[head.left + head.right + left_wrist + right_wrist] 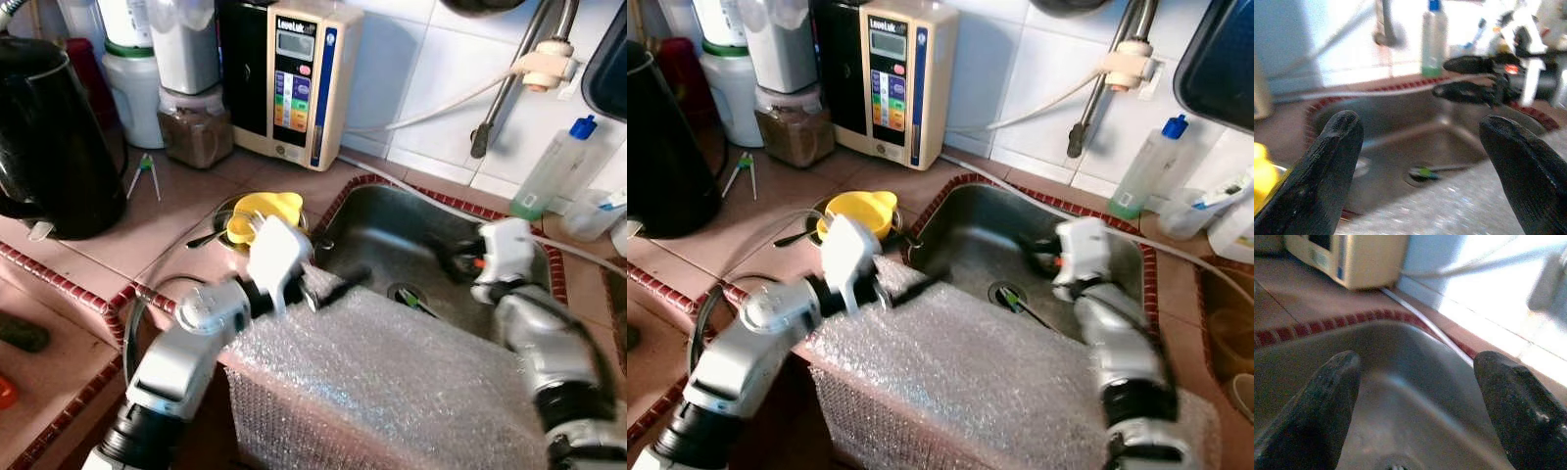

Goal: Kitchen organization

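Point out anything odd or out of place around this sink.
A sheet of bubble wrap is draped over the front edge of the sink, and a small green-tipped item lies at the drain. Both grippers, left and right, are open over the basin.

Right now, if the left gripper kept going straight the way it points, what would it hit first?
Probably the right gripper. The left gripper, fingers apart, points across the steel sink, and the right gripper's black fingers hang in that line before the far rim, though depth is unclear.
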Controlling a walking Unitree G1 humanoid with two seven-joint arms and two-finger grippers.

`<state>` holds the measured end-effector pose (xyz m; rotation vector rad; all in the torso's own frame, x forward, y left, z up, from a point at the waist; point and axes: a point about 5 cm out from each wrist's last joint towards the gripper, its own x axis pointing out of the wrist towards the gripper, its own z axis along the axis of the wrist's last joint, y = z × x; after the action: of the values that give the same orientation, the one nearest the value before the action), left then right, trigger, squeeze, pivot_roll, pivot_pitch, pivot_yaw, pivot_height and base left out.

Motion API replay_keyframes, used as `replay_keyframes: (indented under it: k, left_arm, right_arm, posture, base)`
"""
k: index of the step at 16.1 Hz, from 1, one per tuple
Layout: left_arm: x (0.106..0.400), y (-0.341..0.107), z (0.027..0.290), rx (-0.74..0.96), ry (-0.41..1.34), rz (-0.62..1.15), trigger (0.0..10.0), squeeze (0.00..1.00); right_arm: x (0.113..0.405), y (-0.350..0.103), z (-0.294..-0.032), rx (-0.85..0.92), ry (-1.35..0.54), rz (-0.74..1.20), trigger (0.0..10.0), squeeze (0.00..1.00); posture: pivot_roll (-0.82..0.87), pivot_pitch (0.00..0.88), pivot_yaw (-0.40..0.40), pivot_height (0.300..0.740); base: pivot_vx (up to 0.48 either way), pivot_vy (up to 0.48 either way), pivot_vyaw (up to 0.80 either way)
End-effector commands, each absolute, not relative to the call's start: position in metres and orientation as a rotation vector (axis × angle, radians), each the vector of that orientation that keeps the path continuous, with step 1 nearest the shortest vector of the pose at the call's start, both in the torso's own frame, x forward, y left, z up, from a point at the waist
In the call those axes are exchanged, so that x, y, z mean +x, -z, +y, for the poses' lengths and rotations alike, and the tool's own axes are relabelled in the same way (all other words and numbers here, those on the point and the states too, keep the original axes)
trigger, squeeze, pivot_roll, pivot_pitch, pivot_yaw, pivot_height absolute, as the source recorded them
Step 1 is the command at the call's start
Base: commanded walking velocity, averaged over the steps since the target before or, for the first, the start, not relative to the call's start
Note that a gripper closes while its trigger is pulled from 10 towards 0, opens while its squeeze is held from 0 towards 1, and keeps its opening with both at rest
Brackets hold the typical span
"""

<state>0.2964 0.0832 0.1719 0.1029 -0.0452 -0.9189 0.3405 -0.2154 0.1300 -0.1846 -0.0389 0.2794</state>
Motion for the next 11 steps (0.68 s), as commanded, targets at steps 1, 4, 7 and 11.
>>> replay_keyframes:
  k: [1, 4, 7, 11]
  left_arm:
    - [0.303, -0.175, 0.088, 0.112, 0.858, -0.074, 10.0, 1.0]
    - [0.322, -0.185, 0.106, 0.103, 0.636, -0.156, 10.0, 1.0]
    - [0.339, -0.183, 0.13, 0.032, 0.416, -0.14, 10.0, 0.81]
    - [0.347, -0.177, 0.142, 0.003, 0.317, -0.092, 10.0, 0.0]
  right_arm:
    - [0.338, -0.139, -0.21, -0.178, -0.277, -0.076, 10.0, 0.0]
    - [0.323, -0.15, -0.185, -0.092, -0.303, -0.118, 10.0, 0.0]
    - [0.305, -0.16, -0.167, 0.006, -0.333, -0.122, 10.0, 0.0]
    - [0.281, -0.16, -0.146, 0.038, -0.417, -0.07, 10.0, 0.0]
  posture:
    - [0.15, 0.0, -0.078, 0.74]
    - [0.14, 0.0, -0.077, 0.74]
    - [0.13, 0.0, -0.077, 0.74]
    - [0.13, 0.0, -0.08, 0.74]
  base:
    - [0.0, 0.0, 0.0]
    - [0.0, 0.0, 0.0]
    - [0.0, 0.0, 0.0]
    - [0.0, 0.0, 0.0]
